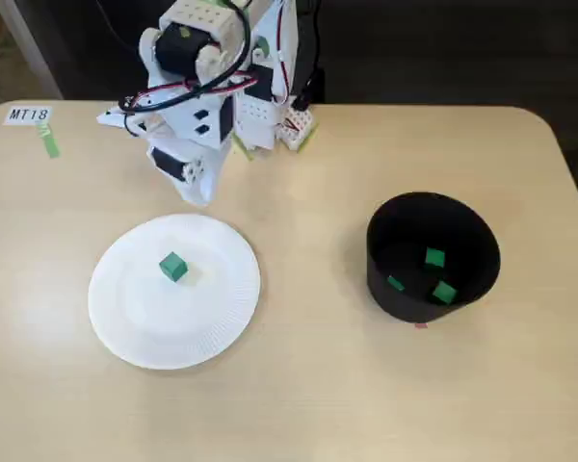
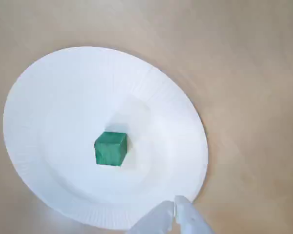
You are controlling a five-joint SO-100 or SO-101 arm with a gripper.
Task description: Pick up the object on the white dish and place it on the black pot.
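Note:
A small green cube [image 1: 172, 267] sits near the middle of the white paper plate [image 1: 125, 308] at the left of the fixed view. The wrist view shows the cube [image 2: 110, 148] on the plate [image 2: 49, 97] from above. My white gripper [image 1: 198, 195] hangs above the table just behind the plate's far rim, apart from the cube. In the wrist view its fingertips [image 2: 176, 204] show at the bottom edge over the plate's rim, pressed together and empty. The black pot [image 1: 380, 260] stands to the right with three green cubes [image 1: 434, 257] inside.
A white label reading MT18 [image 1: 29, 115] and a green tape strip [image 1: 49, 142] lie at the table's far left corner. The arm's base with its cables [image 1: 222, 67] stands at the table's far edge. Bare tabletop [image 1: 308, 289] lies between plate and pot.

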